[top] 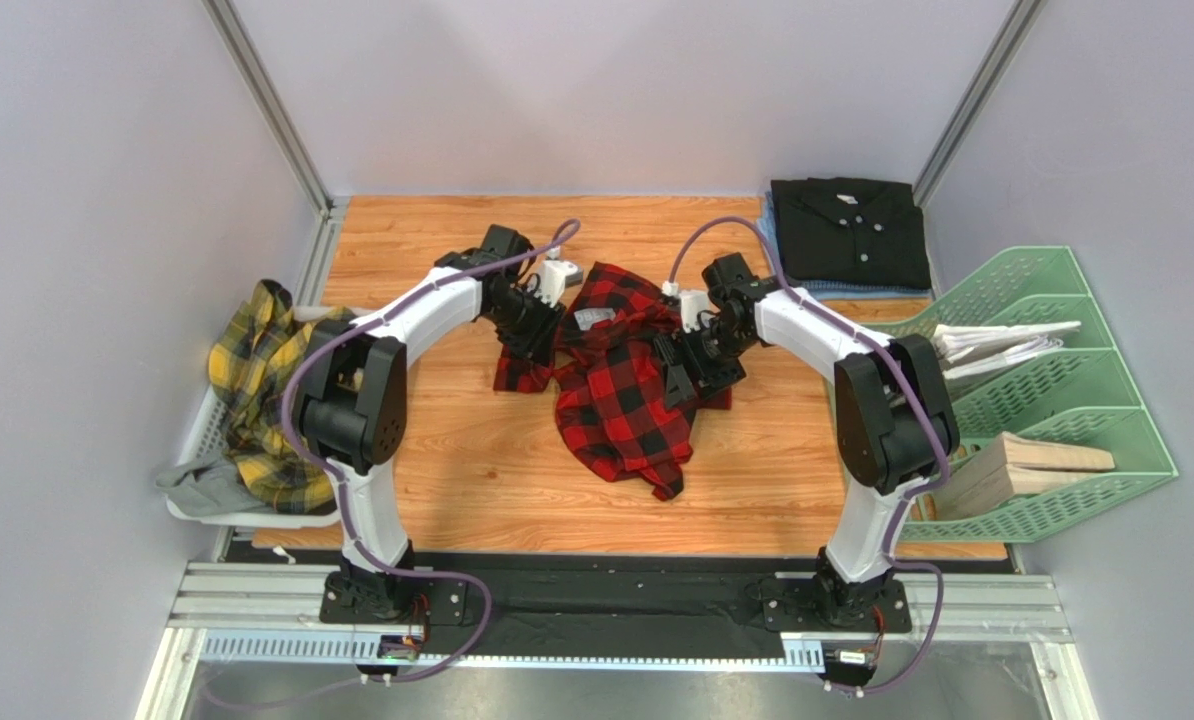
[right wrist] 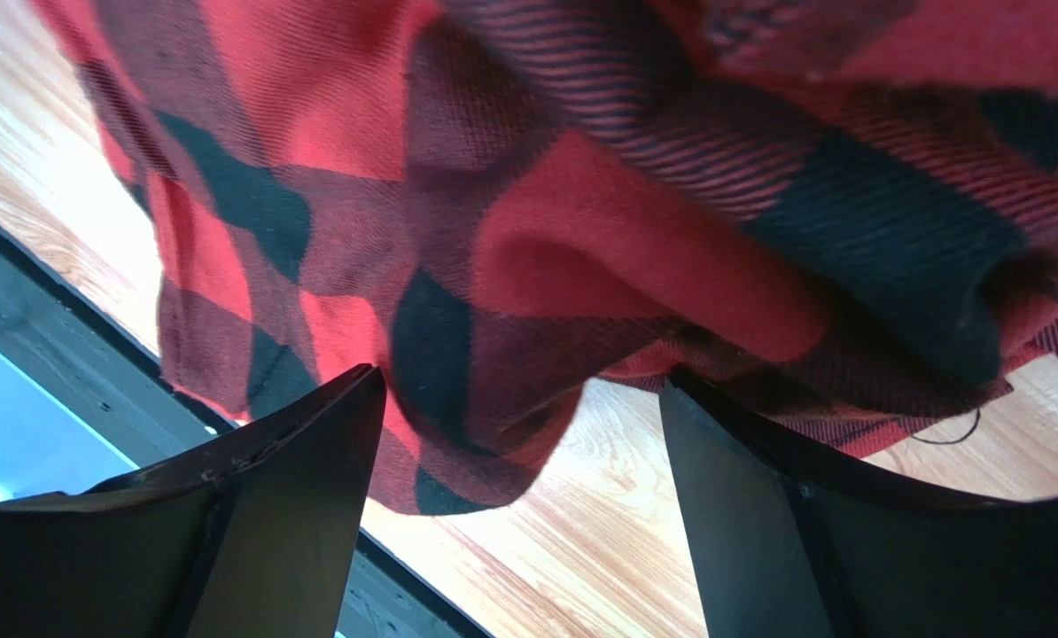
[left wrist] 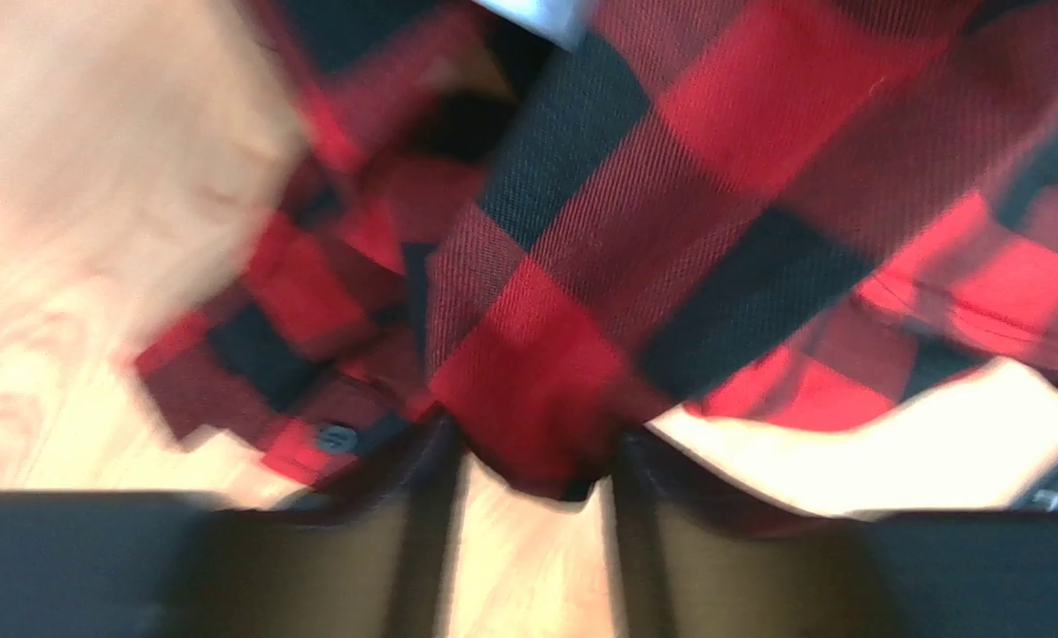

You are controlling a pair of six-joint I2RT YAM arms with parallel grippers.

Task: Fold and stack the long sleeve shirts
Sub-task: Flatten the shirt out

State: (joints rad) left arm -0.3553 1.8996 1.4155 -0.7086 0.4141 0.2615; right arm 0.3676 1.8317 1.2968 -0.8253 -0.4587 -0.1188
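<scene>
The right pincer is spread wide, with the red-and-black check shirt sagging between its fingers. The left pincer straddles a fold of it. Through the blur it is perhaps pinching; I cannot tell.

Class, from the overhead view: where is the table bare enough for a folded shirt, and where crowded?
Bare: near strip between red check shirt and front rail; back left corner beyond left arm. Crowded: centre, and back right corner holding black shirt.

Pale grey walls, wooden tabletop (evenly lit), green rack right
</scene>
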